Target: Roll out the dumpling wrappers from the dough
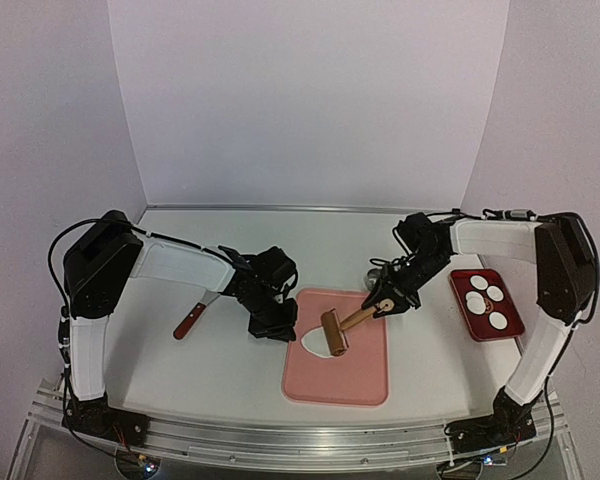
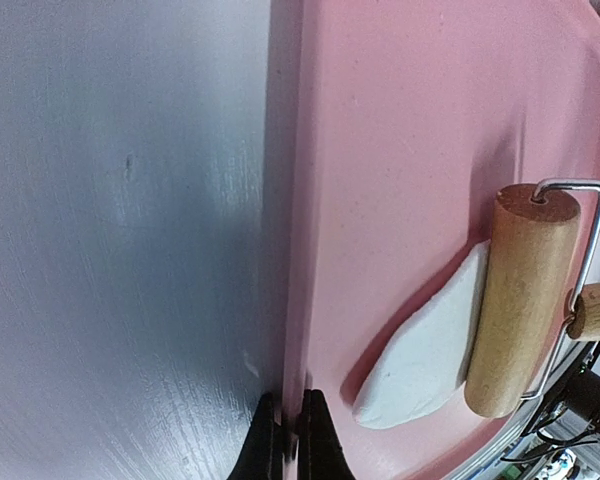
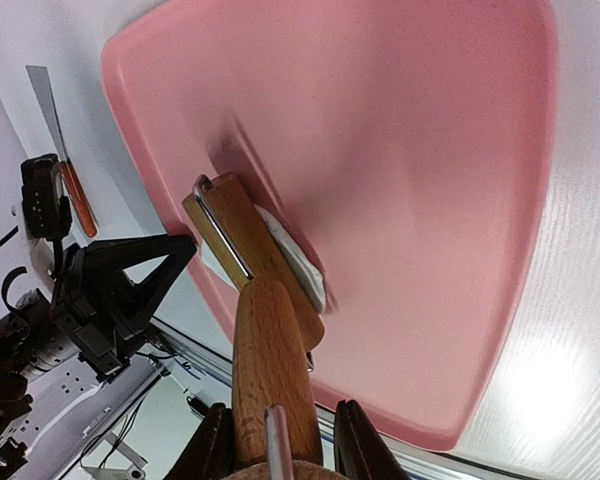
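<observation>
The dough is a flat white piece on the pink mat, partly under the wooden rolling pin. It also shows in the left wrist view and the right wrist view. My right gripper is shut on the rolling pin's handle, the roller resting on the dough's right edge. My left gripper is shut on the mat's left edge. Several round white dumpling wrappers lie in the red tray.
A scraper with a red-brown handle lies on the table left of the left gripper. A small metal object sits just behind the right gripper. White walls enclose the back and sides.
</observation>
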You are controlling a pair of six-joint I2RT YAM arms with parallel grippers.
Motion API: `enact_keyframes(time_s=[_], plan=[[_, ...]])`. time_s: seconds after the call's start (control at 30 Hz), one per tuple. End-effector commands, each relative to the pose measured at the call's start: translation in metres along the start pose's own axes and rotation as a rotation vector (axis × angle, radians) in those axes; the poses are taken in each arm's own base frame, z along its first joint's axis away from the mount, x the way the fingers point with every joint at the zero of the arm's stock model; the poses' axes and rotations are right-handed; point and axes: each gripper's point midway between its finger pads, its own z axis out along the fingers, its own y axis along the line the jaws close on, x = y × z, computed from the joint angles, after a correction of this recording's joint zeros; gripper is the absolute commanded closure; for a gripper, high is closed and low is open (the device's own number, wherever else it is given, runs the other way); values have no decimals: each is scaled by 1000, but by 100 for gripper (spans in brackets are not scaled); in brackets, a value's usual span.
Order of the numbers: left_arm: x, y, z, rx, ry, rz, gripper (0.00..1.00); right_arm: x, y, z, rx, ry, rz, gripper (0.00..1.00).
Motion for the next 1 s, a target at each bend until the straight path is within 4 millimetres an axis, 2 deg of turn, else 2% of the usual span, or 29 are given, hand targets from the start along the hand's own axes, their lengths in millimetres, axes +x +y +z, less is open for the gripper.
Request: enact_keyframes(time_s=[0.0, 0.17, 0.37, 0.47, 0.57, 0.7, 0.77, 0.83, 0.97], plan=[[-10, 16, 2, -58, -51, -32, 100, 17, -136, 25, 670, 23, 84, 100], [-9, 16, 1, -63, -46, -29, 100, 24, -126, 46, 680, 74, 33, 100], [-9, 15, 2, -62, -41, -30, 100, 37, -132, 58, 712, 118, 18, 100], [-9, 16, 2, -63, -42, -36, 100, 36, -134, 50, 728, 80, 19, 100], [-8, 18, 1, -70, -46, -42, 100, 31, -135, 31, 727, 30, 34, 100], [-7, 21, 0, -71, -52, -50, 100, 21, -151, -3, 728, -17, 71, 100], [-6, 22, -2, -70, -57, -55, 100, 20, -159, -13, 730, -20, 73, 100], [-6, 23, -3, -67, -63, -60, 100, 22, -163, -14, 737, -10, 71, 100], [-4, 23, -5, -63, -69, -60, 100, 32, -164, -2, 717, 30, 76, 100]])
